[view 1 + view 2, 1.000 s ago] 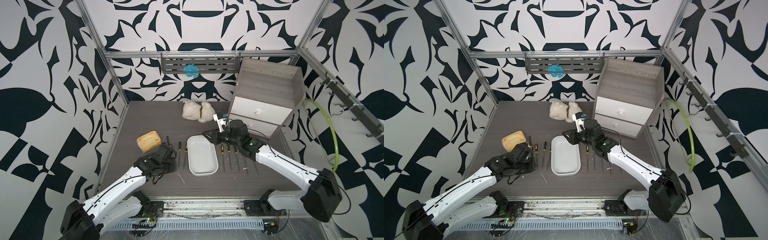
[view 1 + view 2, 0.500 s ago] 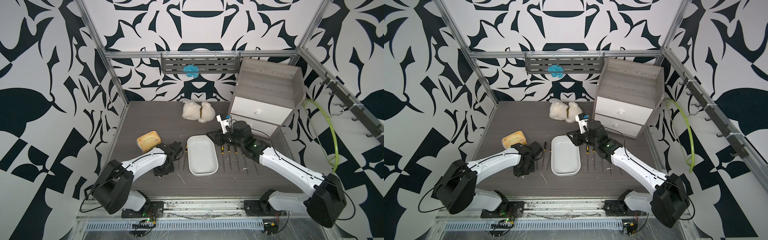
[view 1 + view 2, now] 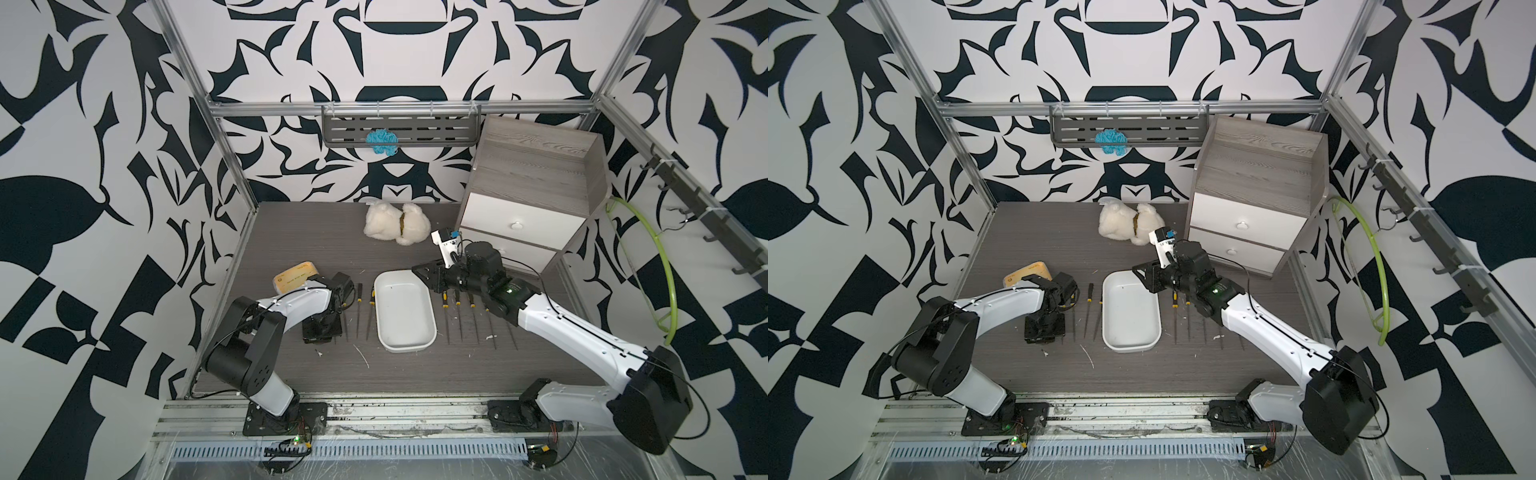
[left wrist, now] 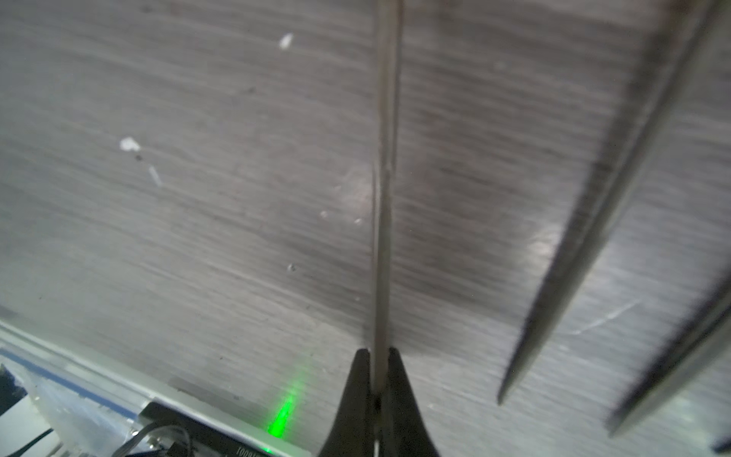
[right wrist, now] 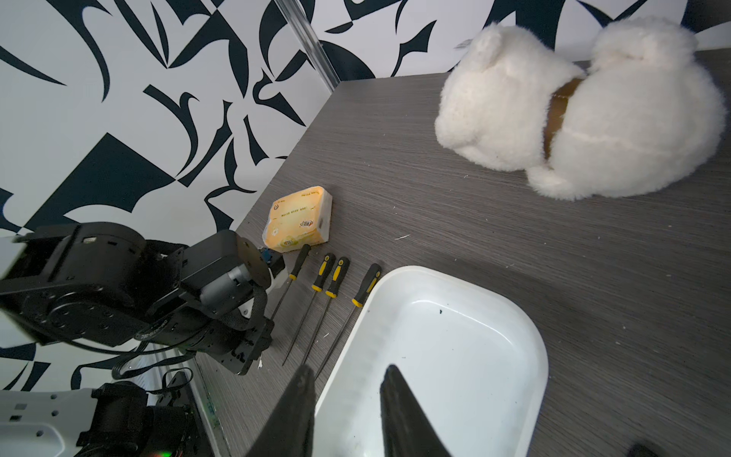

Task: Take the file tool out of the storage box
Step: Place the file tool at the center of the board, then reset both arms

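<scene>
The storage box (image 3: 405, 309) (image 3: 1131, 311) (image 5: 455, 356) is a shallow white tub at the table's middle, and nothing lies inside it. Several file tools with black-and-yellow handles lie in a row on its left (image 5: 336, 273) and several more on its right (image 3: 457, 316). My left gripper (image 4: 377, 354) (image 3: 319, 337) sits low at the left end of the left row, shut on the thin blade of the leftmost file tool (image 4: 381, 237) (image 5: 299, 259). My right gripper (image 5: 348, 380) (image 3: 428, 274) hovers open over the box's far right corner, with nothing between its fingers.
A yellow tissue pack (image 3: 296, 276) lies behind the left gripper. A white plush toy (image 3: 397, 224) sits at the back. The grey cabinet with white drawers (image 3: 536, 195) stands at the back right, close behind the right wrist.
The left arm has folded back, its elbow now raised, and its gripper has slid from the file handles toward the blades near the front. The right arm has barely moved.
</scene>
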You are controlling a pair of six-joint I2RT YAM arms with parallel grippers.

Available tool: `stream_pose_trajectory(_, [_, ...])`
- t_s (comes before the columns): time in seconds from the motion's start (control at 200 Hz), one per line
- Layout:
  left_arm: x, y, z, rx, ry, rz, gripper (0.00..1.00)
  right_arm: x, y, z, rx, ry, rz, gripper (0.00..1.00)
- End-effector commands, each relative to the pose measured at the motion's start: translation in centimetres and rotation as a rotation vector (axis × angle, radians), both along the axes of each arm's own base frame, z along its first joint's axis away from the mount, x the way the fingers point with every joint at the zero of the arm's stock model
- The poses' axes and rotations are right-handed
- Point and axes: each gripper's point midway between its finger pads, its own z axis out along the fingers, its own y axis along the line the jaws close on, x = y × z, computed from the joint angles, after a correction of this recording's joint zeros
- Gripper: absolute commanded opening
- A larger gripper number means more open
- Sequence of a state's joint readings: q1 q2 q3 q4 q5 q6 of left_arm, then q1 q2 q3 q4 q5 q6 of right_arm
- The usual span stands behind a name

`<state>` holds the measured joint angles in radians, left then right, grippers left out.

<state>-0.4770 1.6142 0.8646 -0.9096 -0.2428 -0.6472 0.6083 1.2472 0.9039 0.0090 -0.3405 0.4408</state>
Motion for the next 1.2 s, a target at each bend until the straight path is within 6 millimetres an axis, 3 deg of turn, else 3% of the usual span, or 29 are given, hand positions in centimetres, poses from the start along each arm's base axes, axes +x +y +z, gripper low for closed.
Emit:
stream_pose_trajectory(0.0, [0.4, -0.3, -0.7, -0.025, 0.041, -0.034, 0.00, 0.4, 0.2, 1.6, 0.021, -0.050, 0.011, 0.33])
stream_pose_trajectory(0.27, [1.0, 0.3, -1.7, -0.019, 0.080, -0.025, 0.00, 0.5, 0.3, 1.2, 0.014, -0.038, 0.011, 0.33])
stream_pose_trajectory(0.33, [0.9, 0.3, -1.8, -0.018, 0.086, -0.022, 0.09, 0.5, 0.3, 1.1, 0.013, -0.036, 0.011, 0.33])
stream_pose_trajectory(0.82, [1.1, 0.1, -1.3, -0.033, 0.048, 0.005, 0.20, 0.5, 0.3, 1.2, 0.013, -0.037, 0.010, 0.33])
stream_pose_trajectory(0.95, [1.4, 0.2, 0.2, -0.038, -0.006, 0.032, 0.30, 0.4, 0.2, 1.3, 0.016, -0.040, 0.009, 0.33])
stream_pose_trajectory(1.055, [2.0, -0.1, 2.9, -0.056, -0.085, 0.035, 0.39, 0.4, 0.0, 1.3, 0.007, -0.043, 0.004, 0.37])
stream_pose_trajectory(1.075, [2.3, 0.0, 3.5, -0.054, -0.113, 0.034, 0.43, 0.4, -0.1, 1.3, -0.001, -0.042, -0.002, 0.38])
stream_pose_trajectory(1.11, [3.0, 0.1, 4.8, -0.051, -0.171, 0.035, 0.46, 0.5, -0.3, 1.2, -0.021, -0.043, -0.009, 0.50])
stream_pose_trajectory(1.13, [3.6, 0.2, 5.7, -0.050, -0.214, 0.032, 0.49, 0.5, -0.5, 1.2, -0.037, -0.040, -0.017, 0.73])
stream_pose_trajectory(1.14, [3.9, 0.3, 6.2, -0.050, -0.242, 0.030, 0.50, 0.6, -0.6, 1.1, -0.047, -0.038, -0.023, 0.90])
stream_pose_trajectory(1.15, [4.3, 0.4, 6.6, -0.046, -0.269, 0.024, 0.51, 0.7, -0.8, 0.9, -0.060, -0.032, -0.030, 0.97])
stream_pose_trajectory(1.195, [6.8, 0.4, 8.8, -0.053, -0.432, -0.033, 0.64, 1.1, -1.6, 0.4, -0.130, -0.015, -0.060, 1.00])
